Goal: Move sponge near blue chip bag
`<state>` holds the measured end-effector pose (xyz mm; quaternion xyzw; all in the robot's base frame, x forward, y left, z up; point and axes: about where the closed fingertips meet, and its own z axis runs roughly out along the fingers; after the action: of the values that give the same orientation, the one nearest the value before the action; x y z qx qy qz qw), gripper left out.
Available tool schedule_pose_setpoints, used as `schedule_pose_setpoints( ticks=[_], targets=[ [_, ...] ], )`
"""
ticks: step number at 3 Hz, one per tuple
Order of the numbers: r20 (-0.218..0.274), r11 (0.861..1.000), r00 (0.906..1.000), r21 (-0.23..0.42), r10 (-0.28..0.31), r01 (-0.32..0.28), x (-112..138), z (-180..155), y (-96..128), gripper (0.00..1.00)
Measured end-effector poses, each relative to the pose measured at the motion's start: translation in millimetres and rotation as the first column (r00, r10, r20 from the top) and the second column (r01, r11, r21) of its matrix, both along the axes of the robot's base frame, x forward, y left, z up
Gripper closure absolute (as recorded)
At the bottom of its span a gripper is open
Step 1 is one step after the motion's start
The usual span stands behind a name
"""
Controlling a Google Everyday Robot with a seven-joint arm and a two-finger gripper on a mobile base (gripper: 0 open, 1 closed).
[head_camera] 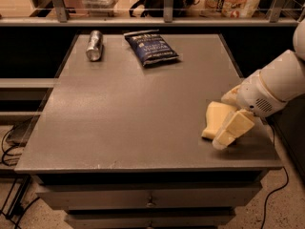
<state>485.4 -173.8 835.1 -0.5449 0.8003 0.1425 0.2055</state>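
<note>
Grey table in a dim room, cluttered shelf behind. At lower right of frame, pincer right at sponge; cannot tell whether clamped or loose. Blue chip bag at upper centre, well apart; silver can just left of it. Likely risks: soft foam slipping out mid-carry, or shoving the bag on arrival. White bag lettering unreadable.

The grey table carries the blue chip bag. A silver can lies left of the bag, and the sponge lies well apart from it, with the gripper at the sponge.
</note>
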Motion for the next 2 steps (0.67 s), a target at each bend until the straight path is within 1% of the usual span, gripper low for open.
schedule_pose_setpoints(
  ticks=[1, 2],
  targets=[
    [0.007, 1.0, 0.9999, -0.021, 0.014, -0.013, -1, 7, 0, 0.42],
    [0.03, 0.999, 0.9991, -0.033, 0.031, -0.03, -2, 21, 3, 0.64]
  ],
)
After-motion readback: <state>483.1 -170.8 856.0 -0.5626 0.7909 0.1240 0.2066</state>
